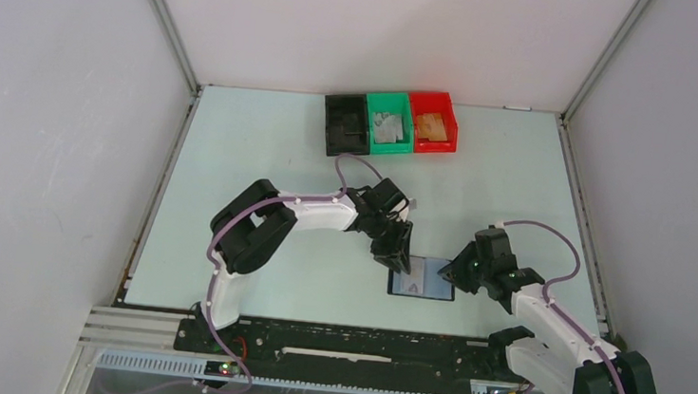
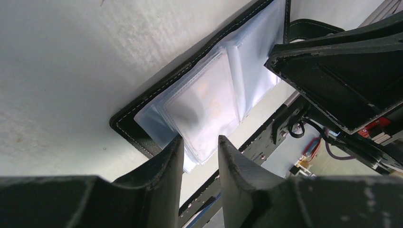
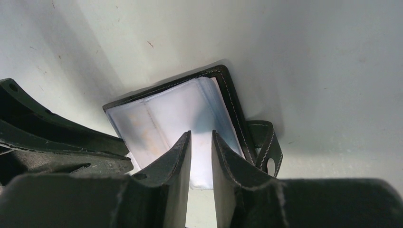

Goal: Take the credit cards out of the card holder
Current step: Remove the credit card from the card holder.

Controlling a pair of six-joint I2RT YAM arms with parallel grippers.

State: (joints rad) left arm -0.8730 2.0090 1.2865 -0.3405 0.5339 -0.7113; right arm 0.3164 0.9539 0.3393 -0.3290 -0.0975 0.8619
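Observation:
The black card holder (image 1: pixel 439 293) lies open on the table, its clear plastic sleeves (image 1: pixel 422 278) facing up. My left gripper (image 1: pixel 399 261) is at its left edge and my right gripper (image 1: pixel 451 275) at its right edge. In the left wrist view the left gripper (image 2: pixel 199 140) is slightly open, with the corner of the sleeves (image 2: pixel 204 102) just past its tips. A faint orange-tan card (image 2: pixel 211 92) shows inside a sleeve. In the right wrist view the right gripper (image 3: pixel 200 134) is narrowly open over the sleeves (image 3: pixel 178 111), with the strap tab (image 3: pixel 267 142) beside it.
Three small bins stand at the back of the table: black (image 1: pixel 346 125), green (image 1: pixel 388 126) holding grey cards, and red (image 1: pixel 431 125) holding orange-tan cards. The arms' base rail (image 1: pixel 332 343) runs along the near edge. White walls close in both sides.

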